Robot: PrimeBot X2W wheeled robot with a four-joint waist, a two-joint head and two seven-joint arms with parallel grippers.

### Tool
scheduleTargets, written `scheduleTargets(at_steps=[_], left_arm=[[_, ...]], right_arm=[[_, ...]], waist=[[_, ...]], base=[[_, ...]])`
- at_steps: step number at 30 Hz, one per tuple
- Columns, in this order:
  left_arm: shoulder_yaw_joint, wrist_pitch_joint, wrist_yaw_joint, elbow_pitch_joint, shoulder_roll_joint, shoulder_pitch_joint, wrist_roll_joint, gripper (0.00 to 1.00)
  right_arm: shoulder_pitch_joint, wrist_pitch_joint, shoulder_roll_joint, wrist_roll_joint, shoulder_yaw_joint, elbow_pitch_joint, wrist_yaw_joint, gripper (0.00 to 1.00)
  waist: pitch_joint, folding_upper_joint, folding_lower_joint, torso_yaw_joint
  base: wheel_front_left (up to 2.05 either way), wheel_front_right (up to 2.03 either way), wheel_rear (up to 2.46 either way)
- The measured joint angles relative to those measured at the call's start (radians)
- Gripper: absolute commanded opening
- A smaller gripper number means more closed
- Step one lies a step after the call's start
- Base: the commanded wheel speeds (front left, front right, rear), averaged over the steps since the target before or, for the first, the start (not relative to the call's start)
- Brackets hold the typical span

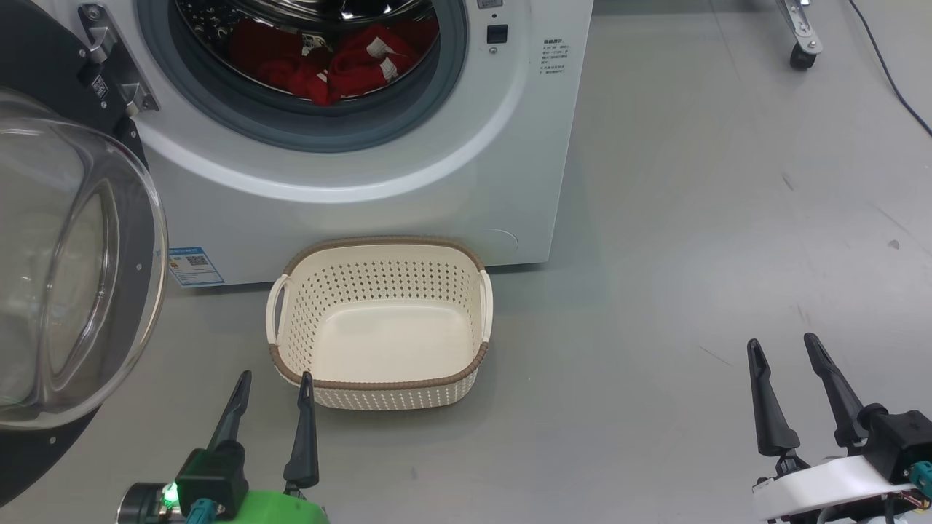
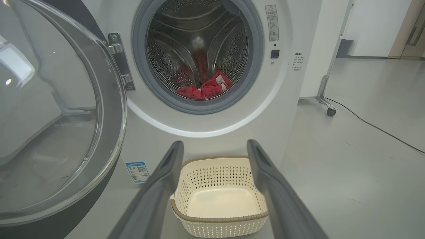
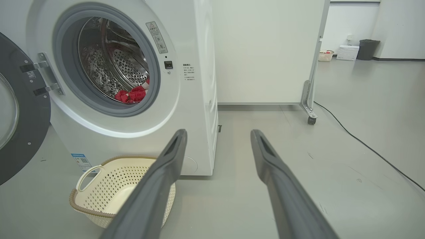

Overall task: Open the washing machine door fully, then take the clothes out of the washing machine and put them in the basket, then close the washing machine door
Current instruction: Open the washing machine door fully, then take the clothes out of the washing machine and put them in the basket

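At the top of the head view, the washing machine (image 1: pixel 480 145) stands with its drum (image 2: pixel 199 43) exposed. The washing machine door (image 1: pixel 80 255) hangs swung out along the left edge, its glass bowl bulging toward the camera. Red clothes (image 1: pixel 342 62) lie heaped low in the drum. The basket (image 1: pixel 378 242) sits empty at frame centre, on the floor (image 1: pixel 692 218) just before the machine and below the opening.

Lower left, the left gripper (image 1: pixel 276 374) has its fingers spread wide and grasps nothing; its tips sit near the basket's near left corner. Lower right, the right gripper (image 1: pixel 783 339) is likewise spread and empty, well apart from the basket.

Assessment: the door step appears done, and the first reach into the drum is the step in hand. The gripper should enter through the middle of the opening, clear of the grey rubber ring (image 1: pixel 306 124) and the hinge bracket (image 1: pixel 109 62). It should go low, close on the thick of the heap rather than a loose edge, and lift over the lip before lowering to the basket.

Not determinable: the number of garments and any printed number. The head view cuts off the upper drum and the door's outer part, so full swing cannot be confirmed.
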Motion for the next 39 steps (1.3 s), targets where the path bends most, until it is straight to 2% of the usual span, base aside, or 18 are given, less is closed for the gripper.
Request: scheduleTargets(at_steps=[39], left_arm=[[-0.024,0.0,0.008,0.01,0.001,-0.004,-0.002,1.0]], right_arm=[[0.002,0.0,0.014,-0.003,-0.024,-0.005,0.0,1.0]], waist=[[-0.01,0.0,0.0,0.018]], base=[[0.11,-0.11,0.0]])
